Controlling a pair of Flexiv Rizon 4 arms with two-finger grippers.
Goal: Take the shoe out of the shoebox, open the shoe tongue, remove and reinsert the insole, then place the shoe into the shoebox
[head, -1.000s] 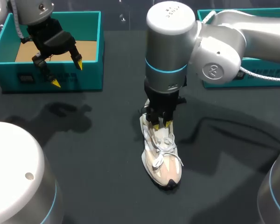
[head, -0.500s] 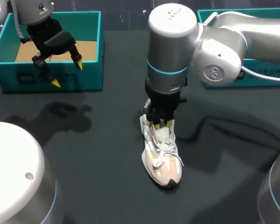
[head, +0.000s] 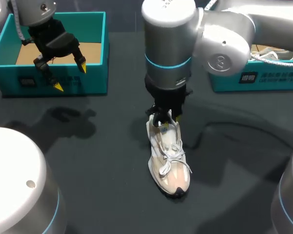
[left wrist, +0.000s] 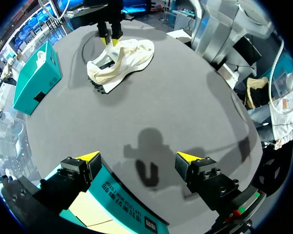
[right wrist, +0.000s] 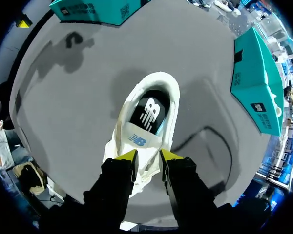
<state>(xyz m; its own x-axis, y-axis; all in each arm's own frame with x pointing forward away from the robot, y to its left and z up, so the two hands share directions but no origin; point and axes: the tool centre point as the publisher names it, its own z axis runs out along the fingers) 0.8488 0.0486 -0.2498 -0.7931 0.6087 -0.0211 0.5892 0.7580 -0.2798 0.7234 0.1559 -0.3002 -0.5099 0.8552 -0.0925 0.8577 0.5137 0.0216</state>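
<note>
Dark matte desk [head: 88, 161] carries everything. On it the white shoe [head: 168, 158] stands on its sole near the middle, toe towards the near edge and heel towards the far one. It is well apart from the open teal shoebox [head: 95, 73] at the far left corner, so it is already out of the box and placed where an arm can work on it from above. Straight down over the shoe's opening comes the right gripper [head: 164, 123], yellow fingers close together. In the right wrist view they appear to pinch the upper end of the tongue [right wrist: 139, 141] from both sides. That hold suits the tongue-opening step, since drawing it back would widen the mouth over the dark insole [right wrist: 149, 114] lying inside. Above the shoebox's front wall hangs the left gripper [head: 70, 77], fingers wide apart on nothing, seemingly parked clear of the work. A second teal box [head: 263, 80] sits at the far right corner.
</note>
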